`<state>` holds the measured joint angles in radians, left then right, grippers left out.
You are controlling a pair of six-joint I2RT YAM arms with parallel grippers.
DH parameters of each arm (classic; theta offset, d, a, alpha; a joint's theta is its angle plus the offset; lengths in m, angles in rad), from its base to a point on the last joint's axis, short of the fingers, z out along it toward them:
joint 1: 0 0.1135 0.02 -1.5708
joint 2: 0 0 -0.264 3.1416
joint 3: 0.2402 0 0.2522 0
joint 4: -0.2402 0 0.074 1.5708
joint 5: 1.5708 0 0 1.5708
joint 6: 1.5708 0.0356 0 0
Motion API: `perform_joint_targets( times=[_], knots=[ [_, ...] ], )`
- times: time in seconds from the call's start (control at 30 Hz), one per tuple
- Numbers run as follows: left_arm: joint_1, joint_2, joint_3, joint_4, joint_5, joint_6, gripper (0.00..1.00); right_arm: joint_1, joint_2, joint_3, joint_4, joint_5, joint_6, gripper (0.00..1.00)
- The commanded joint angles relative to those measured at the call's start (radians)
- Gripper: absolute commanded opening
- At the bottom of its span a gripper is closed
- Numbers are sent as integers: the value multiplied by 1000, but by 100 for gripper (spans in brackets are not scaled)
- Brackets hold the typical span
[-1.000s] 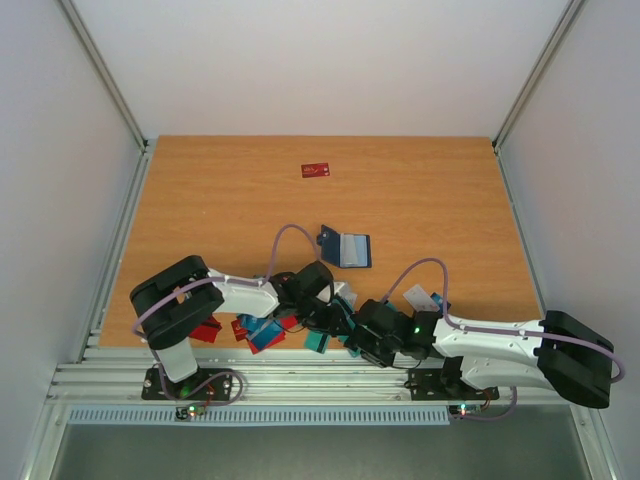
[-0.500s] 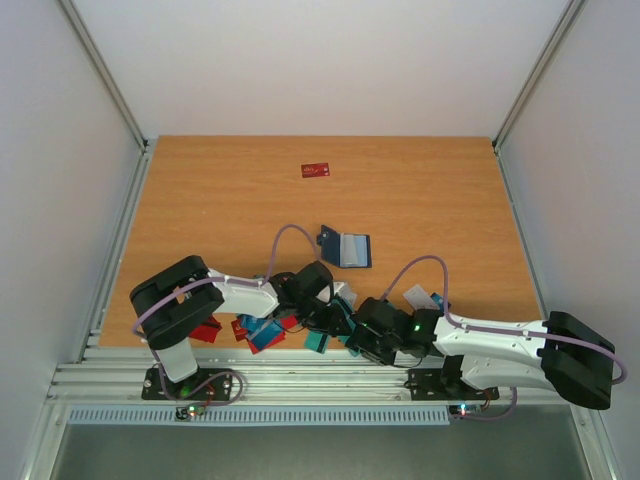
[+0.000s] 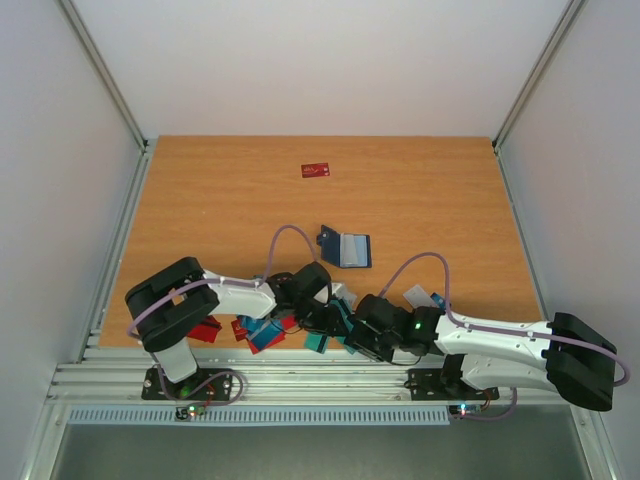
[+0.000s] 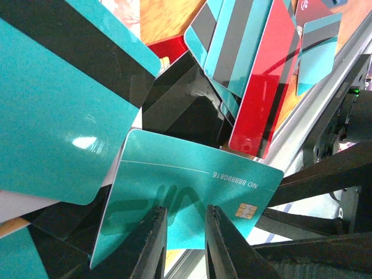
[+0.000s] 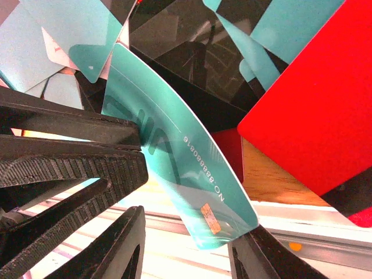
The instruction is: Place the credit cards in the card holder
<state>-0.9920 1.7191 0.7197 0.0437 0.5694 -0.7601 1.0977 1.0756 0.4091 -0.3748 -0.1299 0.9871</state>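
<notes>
A heap of teal, red and black credit cards (image 3: 262,330) lies at the table's near edge. The dark navy card holder (image 3: 345,249) lies open beyond it, with no gripper on it. One teal card with a chip (image 4: 192,186) sticks out over the table edge. My left gripper (image 4: 185,210) has its jaws a narrow gap apart, fingertips on that card's face, nothing between them. It also shows in the top view (image 3: 338,320). My right gripper (image 5: 189,232) is part open around the chip end of the same card (image 5: 192,174), and shows in the top view (image 3: 353,337).
A lone red card (image 3: 316,170) lies far back on the table. A big red card (image 5: 302,99) and black cards overlap beside the teal one. The aluminium rail (image 5: 302,218) runs just below the table edge. Light cards (image 3: 420,296) lie by the right arm.
My right gripper has risen slightly. The left arm, the card heap and the card holder have hardly moved.
</notes>
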Motion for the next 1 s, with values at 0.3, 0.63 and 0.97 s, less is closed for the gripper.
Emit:
perform_joint_targets(
  times=[0.3, 0.63, 0.97],
  knots=[
    [-7, -18, -36, -142, -43, -7, 22, -9, 28, 86, 63, 43, -22, 25],
    [-7, -77, -26, -172, -58, -21, 22, -9, 60, 110, 20, 27, -34, 4],
    [-7, -303, 44, -362, -159, -15, 24, -10, -6, 165, -88, 16, -112, 1]
  ],
)
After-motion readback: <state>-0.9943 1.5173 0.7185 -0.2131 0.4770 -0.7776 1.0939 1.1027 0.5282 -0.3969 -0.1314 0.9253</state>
